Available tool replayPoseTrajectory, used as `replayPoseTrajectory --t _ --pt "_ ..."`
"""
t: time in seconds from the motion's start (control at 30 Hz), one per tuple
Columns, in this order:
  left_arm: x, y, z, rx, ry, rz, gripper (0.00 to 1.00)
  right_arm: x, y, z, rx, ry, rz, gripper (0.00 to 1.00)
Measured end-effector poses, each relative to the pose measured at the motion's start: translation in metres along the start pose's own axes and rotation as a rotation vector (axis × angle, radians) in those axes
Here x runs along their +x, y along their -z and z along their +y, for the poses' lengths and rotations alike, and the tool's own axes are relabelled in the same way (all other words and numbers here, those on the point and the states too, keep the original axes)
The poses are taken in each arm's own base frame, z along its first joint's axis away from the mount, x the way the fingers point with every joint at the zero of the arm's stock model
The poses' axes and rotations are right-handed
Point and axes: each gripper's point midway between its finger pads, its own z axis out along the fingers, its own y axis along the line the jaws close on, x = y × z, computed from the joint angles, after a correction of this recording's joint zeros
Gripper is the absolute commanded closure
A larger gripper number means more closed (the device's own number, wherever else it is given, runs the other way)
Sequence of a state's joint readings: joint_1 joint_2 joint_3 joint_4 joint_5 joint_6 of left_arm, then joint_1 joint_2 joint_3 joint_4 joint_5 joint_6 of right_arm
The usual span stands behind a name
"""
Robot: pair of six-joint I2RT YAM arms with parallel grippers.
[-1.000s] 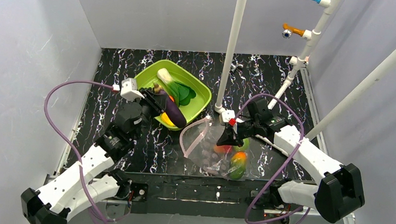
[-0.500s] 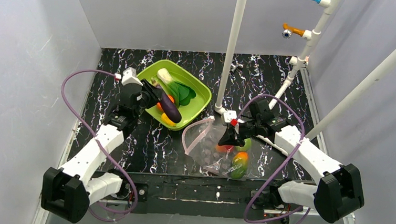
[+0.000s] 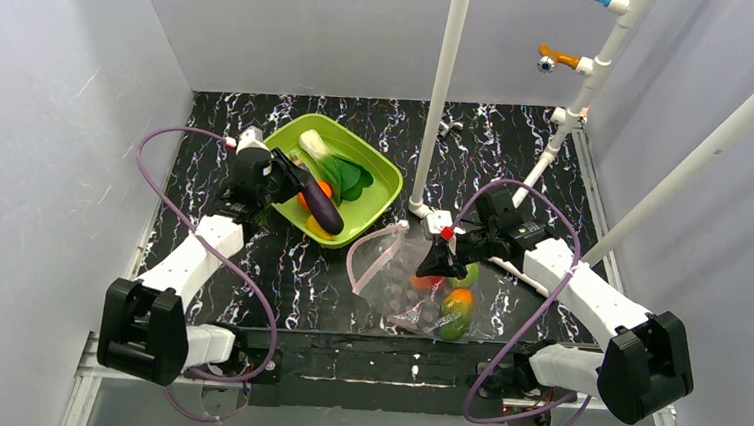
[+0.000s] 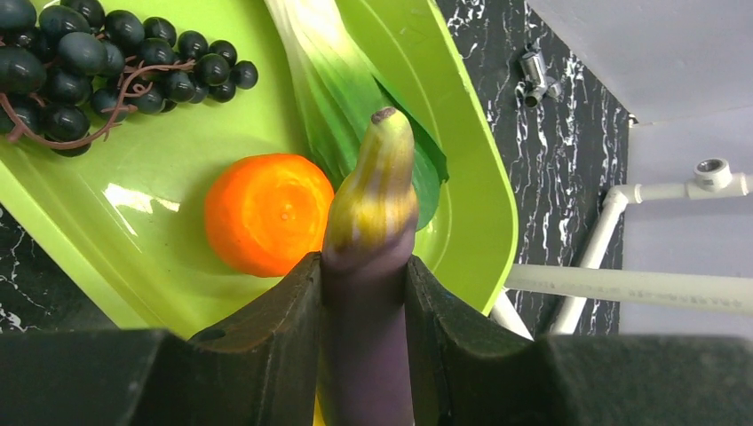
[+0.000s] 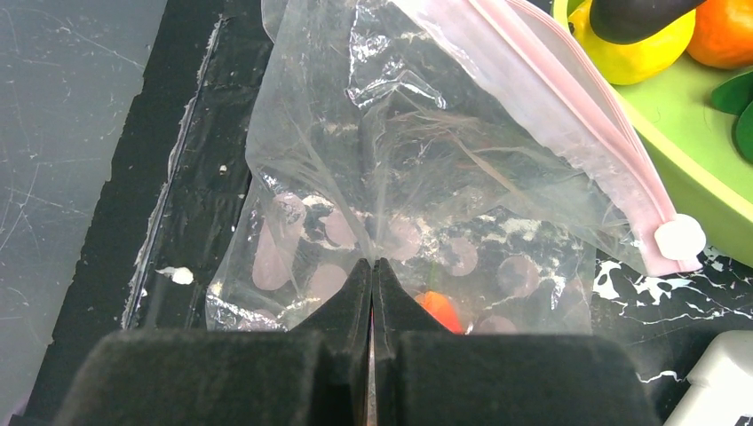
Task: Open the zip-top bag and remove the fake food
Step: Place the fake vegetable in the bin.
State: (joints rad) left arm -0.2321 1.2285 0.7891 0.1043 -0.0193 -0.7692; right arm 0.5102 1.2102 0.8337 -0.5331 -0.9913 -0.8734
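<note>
From above, the left gripper (image 3: 293, 185) is reaching over the near-left rim of the lime-green tray (image 3: 383, 178) and clamping the purple eggplant (image 3: 323, 209), which is slanting across the tray's near side; whether the eggplant is touching the tray floor is hard to tell from this height. A leafy green (image 3: 341, 175) is lying in the tray behind it. Just beside the tray's near corner, the zip-top bag (image 3: 389, 274) is lying on the black marbled desk (image 3: 249, 264), its pink-edged mouth gaping toward the left. The right gripper (image 3: 431, 267) is pinching the bag's clear film near its middle. A red fruit (image 3: 426, 282), a green apple (image 3: 466, 274) and an orange-and-green fruit (image 3: 456, 307) are sitting in the bag's right part. In the left wrist view, the jaws are squeezing the eggplant's purple body at a narrow spread, and its yellow-green stem end is pointing out over the tray. An orange (image 4: 266, 213) is lying just beside it, with dark grapes (image 4: 98, 62) in the tray's upper left. In the right wrist view, the two fingers are pressing together on a fold of the bag. The pinkish zip strip (image 5: 577, 115) is running diagonally down to a white slider (image 5: 679, 238). A yellow lemon (image 5: 635, 53) is showing in the tray at the upper right.
</note>
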Motion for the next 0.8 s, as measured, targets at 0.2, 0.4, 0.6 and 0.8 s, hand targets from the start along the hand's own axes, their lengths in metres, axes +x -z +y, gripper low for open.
replayPoseTrajectory --t 0.2,0.4,0.6,0.8 --pt "-0.002 -0.011 0.006 -0.024 -0.001 0.02 0.99 0.001 0.0 0.002 -0.007 -0.002 0.001 0.99" --pt "-0.001 -0.023 0.009 -0.031 0.0 0.053 0.96 0.001 0.0 0.003 -0.01 0.001 0.0 0.99" --pt "0.001 -0.032 0.009 -0.036 0.004 0.089 0.82 0.001 0.0 0.003 -0.01 0.004 0.001 0.99" --pt "0.001 -0.04 0.006 -0.029 -0.01 0.118 0.41 0.001 0.001 0.001 -0.006 0.002 0.0 0.99"
